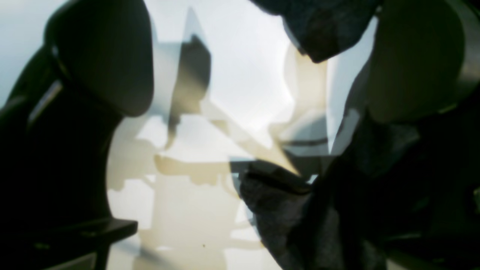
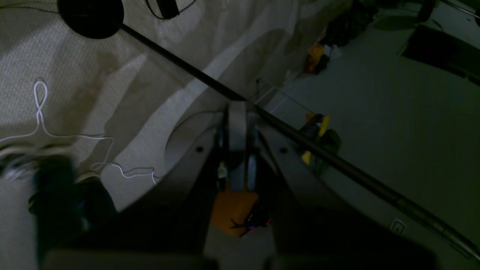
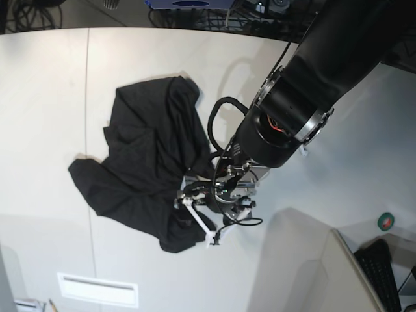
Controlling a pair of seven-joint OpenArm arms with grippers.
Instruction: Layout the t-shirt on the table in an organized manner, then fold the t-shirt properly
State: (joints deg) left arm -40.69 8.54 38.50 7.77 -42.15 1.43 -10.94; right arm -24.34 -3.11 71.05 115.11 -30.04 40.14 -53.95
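Observation:
The black t-shirt [image 3: 146, 162] lies crumpled in a heap on the off-white table [image 3: 52, 97], left of centre. My left gripper [image 3: 198, 218] is down at the shirt's lower right edge, dark fingers spread. In the left wrist view, my left gripper [image 1: 258, 63] is open, its dark fingers [image 1: 101, 56] far apart over the table [image 1: 243, 67]. T-shirt cloth [image 1: 300, 210] bunches beside the right finger, with nothing pinched between the two. My right gripper [image 2: 237, 123] is shut and empty; its view shows floor, and the base view does not show it.
A small white rectangular plate [image 3: 97, 289] lies near the front left edge. A thin seam line [image 3: 88, 97] runs down the table. A keyboard [image 3: 383, 270] and a green round thing [image 3: 386, 221] sit at the right. A dark pole [image 2: 337, 165] crosses below my right gripper.

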